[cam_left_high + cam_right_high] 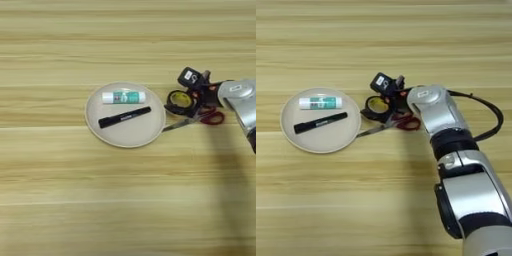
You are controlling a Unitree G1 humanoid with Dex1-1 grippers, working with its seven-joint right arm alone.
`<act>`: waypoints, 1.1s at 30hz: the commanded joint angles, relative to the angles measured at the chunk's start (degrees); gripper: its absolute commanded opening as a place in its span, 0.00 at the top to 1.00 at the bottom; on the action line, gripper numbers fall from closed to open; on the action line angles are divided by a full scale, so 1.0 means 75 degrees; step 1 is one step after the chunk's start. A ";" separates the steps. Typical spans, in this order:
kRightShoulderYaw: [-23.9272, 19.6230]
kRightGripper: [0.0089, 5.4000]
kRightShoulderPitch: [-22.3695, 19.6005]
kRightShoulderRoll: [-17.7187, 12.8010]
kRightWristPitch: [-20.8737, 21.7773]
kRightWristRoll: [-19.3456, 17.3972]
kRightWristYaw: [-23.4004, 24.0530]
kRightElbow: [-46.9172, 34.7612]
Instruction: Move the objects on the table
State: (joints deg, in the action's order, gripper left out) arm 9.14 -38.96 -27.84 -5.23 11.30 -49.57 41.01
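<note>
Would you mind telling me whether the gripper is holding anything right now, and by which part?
It cannot be told. The gripper is at the tape roll, beside the scissors, but a hold on either is not visible.

Looks like a lab or test bench rather than a home: only a plain light wooden table (pixel 75 200) filling the frame, a few stationery bits at centre around a beige plate (pixel 95 120), and a silver robot arm (pixel 466 190) at lower right.
</note>
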 commanded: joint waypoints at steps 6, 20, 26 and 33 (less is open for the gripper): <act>-0.0187 0.01 -0.0352 -0.0189 -0.0143 -0.0209 0.0129 -0.0980; -0.0302 0.01 -0.0416 0.0343 0.0190 -0.0661 0.0249 -0.1291; -0.0379 0.01 -0.0566 0.0690 0.0303 -0.0953 0.0234 -0.1033; -0.0419 0.01 -0.0879 0.1009 0.0532 -0.0981 0.0409 -0.0333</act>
State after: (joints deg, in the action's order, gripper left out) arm 7.19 -39.30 -19.75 -3.65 4.90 -48.24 39.36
